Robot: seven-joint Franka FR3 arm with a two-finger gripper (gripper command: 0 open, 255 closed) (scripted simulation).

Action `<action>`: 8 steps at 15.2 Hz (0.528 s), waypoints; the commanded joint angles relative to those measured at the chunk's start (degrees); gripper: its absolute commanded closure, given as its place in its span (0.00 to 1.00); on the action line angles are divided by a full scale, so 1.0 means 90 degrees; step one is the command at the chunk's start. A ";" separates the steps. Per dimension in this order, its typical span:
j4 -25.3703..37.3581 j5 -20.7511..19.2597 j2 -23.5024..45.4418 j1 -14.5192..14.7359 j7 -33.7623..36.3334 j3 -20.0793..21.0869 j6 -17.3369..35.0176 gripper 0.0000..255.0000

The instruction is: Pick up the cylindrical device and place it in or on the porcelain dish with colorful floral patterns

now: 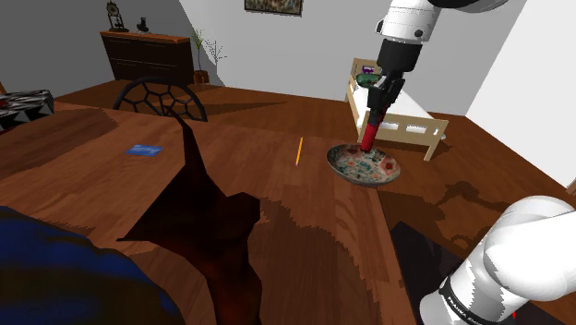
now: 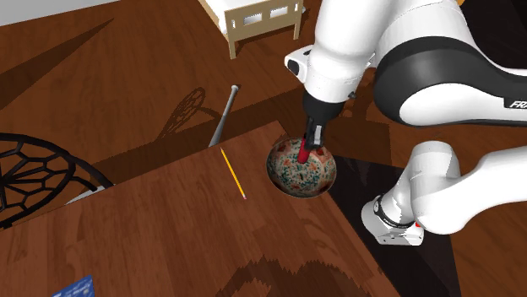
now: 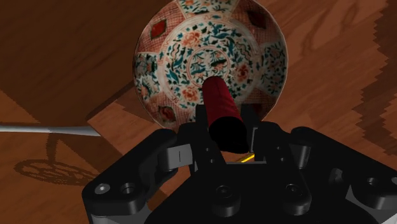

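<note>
One step left, basically: the drop. The gripper (image 1: 372, 118) hangs right over the floral bowl (image 1: 343, 167) with the red cylinder (image 1: 367, 138) clamped between its jaws. The cylinder stands close to upright and points down into the dish. In the wrist view its lower end lines up with the middle of the painted pattern, so the aim looks good to us.

What we can't tell is whether the tip is actually touching the bowl's floor or hovering just above it. The shoulder view puts the red tip about level with the rim, and that's as much as we get.

So we'd call this the placing phase, with the pick and the carry both done. Our guess for the next move is to ease down a touch if there's any gap, then open the jaws and pull straight up so nothing drags the cylinder back out.

Two things to watch. The bowl sits near the corner of the table (image 1: 277, 217), so a hard push down or a sideways nudge could shift it toward the edge. The cylinder will probably tip over once it's let go, but the bowl's curved wall should catch it. The yellow pencil (image 1: 299, 150) lies well off to the side and isn't in the way.
</note>
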 commanded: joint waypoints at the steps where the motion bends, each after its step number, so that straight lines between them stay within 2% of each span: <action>1: -0.0210 0.0007 -0.0054 0.0004 -0.0007 0.0003 0.0158 1.00; 5: -0.0602 0.0022 -0.0125 0.0012 -0.0016 0.0018 0.0480 1.00; 8: -0.0630 0.0023 -0.0129 0.0012 -0.0017 0.0019 0.0504 1.00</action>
